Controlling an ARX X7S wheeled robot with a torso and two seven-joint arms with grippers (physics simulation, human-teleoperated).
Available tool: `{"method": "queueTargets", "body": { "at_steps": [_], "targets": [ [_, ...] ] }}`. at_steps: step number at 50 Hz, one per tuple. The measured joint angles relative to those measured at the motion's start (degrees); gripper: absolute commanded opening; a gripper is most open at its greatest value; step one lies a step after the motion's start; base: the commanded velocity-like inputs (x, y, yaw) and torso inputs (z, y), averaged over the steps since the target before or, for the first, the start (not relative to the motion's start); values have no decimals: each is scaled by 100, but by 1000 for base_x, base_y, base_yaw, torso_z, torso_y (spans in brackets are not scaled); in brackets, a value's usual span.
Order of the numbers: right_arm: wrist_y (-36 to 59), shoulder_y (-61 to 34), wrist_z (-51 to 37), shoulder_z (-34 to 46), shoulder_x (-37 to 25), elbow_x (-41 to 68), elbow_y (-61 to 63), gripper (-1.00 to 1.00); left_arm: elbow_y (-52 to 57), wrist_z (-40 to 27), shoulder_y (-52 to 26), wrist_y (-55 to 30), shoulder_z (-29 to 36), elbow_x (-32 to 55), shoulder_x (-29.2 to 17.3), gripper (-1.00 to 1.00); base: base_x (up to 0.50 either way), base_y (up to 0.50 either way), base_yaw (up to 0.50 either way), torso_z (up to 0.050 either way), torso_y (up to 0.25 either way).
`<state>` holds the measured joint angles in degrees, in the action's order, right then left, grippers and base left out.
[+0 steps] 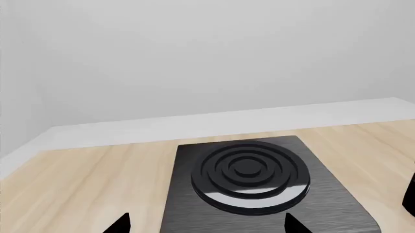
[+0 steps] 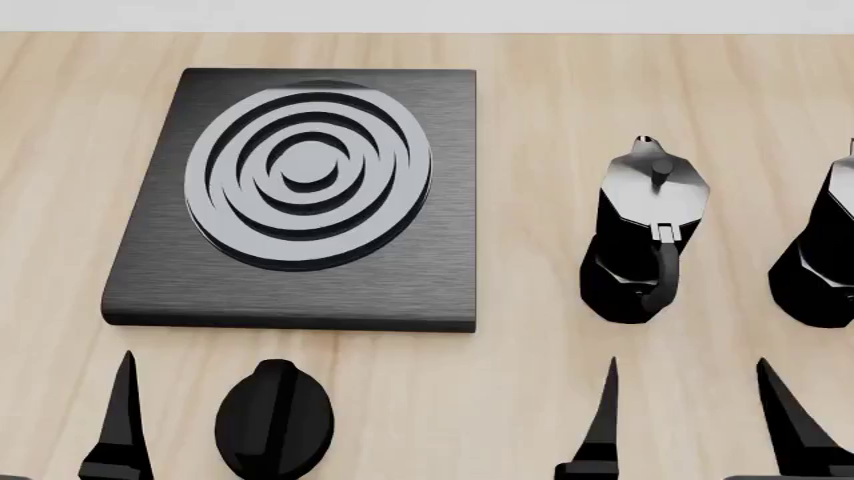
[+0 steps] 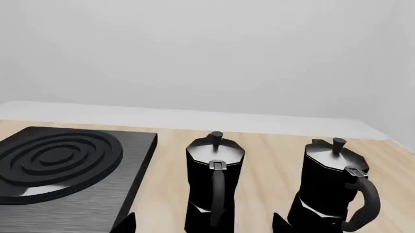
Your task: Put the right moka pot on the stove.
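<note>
Two black faceted moka pots stand on the wooden table to the right of the stove (image 2: 427, 270). The right moka pot (image 2: 817, 250) is cut by the head view's right edge and shows whole in the right wrist view (image 3: 334, 189). My right gripper (image 2: 687, 365) is open, short of both pots and touching neither. In its wrist view the right gripper (image 3: 204, 221) is lined up with the other pot (image 3: 214, 174), and the right moka pot stands off to one side. My left gripper (image 1: 207, 224) is open and empty, facing the stove (image 1: 337, 194) with its ringed burner (image 1: 250, 170).
A small black round dial knob (image 2: 274, 420) lies on the table in front of the stove, next to my left gripper's visible finger (image 2: 120, 420). The left moka pot (image 2: 647, 240) stands between the stove and the right pot. A pale wall borders the table's far edge.
</note>
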<state>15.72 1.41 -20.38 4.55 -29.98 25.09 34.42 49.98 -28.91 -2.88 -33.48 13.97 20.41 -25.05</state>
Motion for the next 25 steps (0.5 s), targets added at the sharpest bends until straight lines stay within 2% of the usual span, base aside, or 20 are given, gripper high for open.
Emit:
{"method": "queueTargets", "body": {
  "at_steps": [25],
  "targets": [
    [-225, 404, 387, -1177, -539, 965, -175, 100, -3, -68, -18, -22, -28, 97, -14, 100, 0, 0, 0, 0, 0]
  ]
}}
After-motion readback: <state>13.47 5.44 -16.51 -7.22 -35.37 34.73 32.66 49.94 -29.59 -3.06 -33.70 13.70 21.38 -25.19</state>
